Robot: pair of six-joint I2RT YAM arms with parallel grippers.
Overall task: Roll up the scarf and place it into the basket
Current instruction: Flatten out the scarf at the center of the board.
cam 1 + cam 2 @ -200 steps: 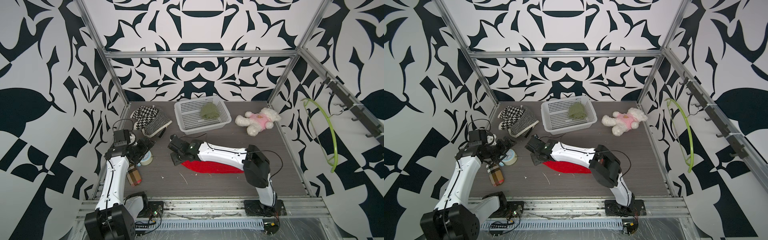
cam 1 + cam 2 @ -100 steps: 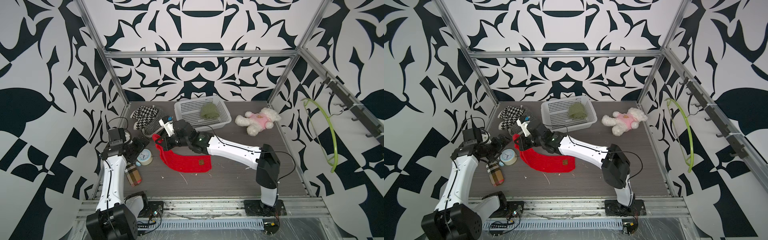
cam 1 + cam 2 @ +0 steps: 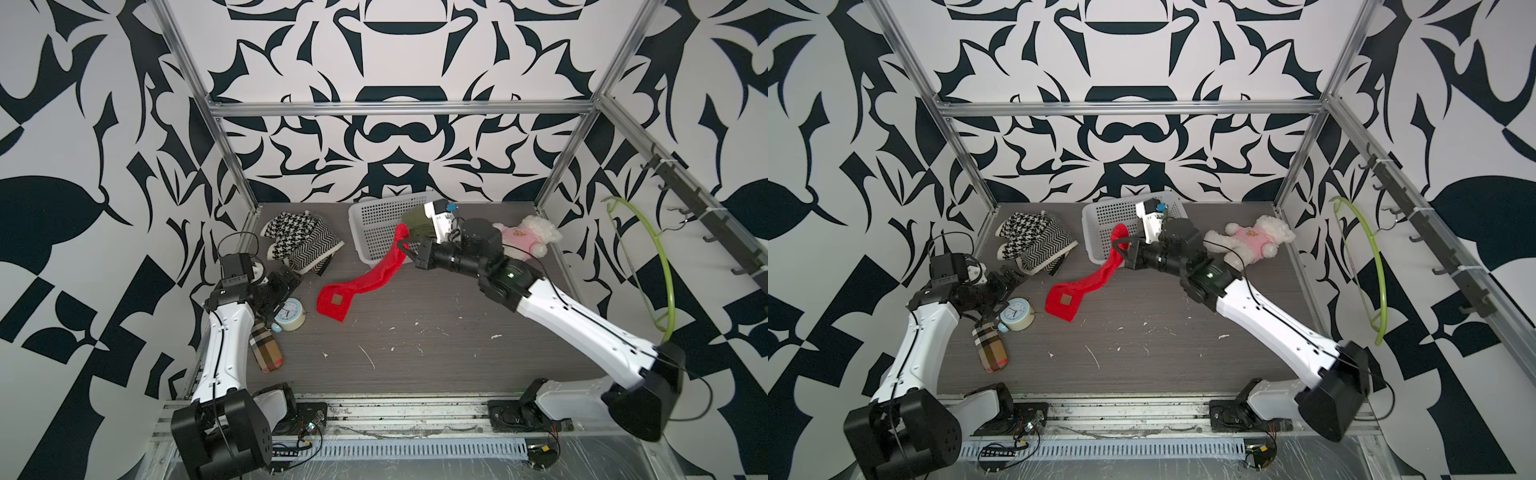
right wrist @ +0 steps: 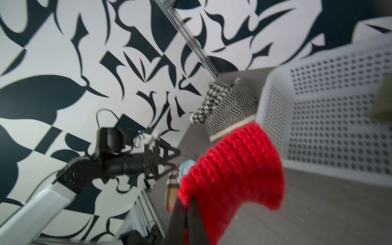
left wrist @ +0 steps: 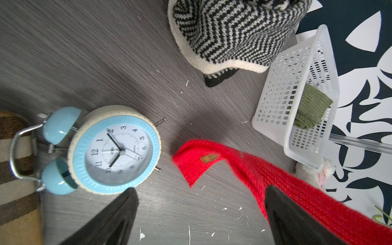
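We are looking at the right gripper (image 3: 404, 248), and its jaws are clamped tight on one end of the red scarf (image 3: 365, 282). That end is up in the air at the near edge of the basket (image 3: 376, 224). From above it overlaps the white mesh, but we cannot tell whether it is actually past the rim. From the grip the scarf slopes down as one long, unrolled strip. Its far end lies flat on the table (image 3: 436, 353), brown label facing up, well short of the basket. The right wrist view confirms it: red knit (image 4: 233, 169) bunches over the closed fingers (image 4: 180, 214), with the basket's wall (image 4: 273, 118) just behind.

Over on the other side, the left gripper (image 5: 200, 189) stands wide open with nothing in it. It hovers over the table right next to the blue alarm clock (image 5: 115, 149), and the scarf's loose end (image 5: 197, 161) lies just ahead of it.

Inside the basket we spot a folded green knit (image 3: 417, 220). The plush bear (image 3: 525, 239) lies beyond the right arm, and a black-and-white knit (image 3: 303, 241) sits left of the basket.
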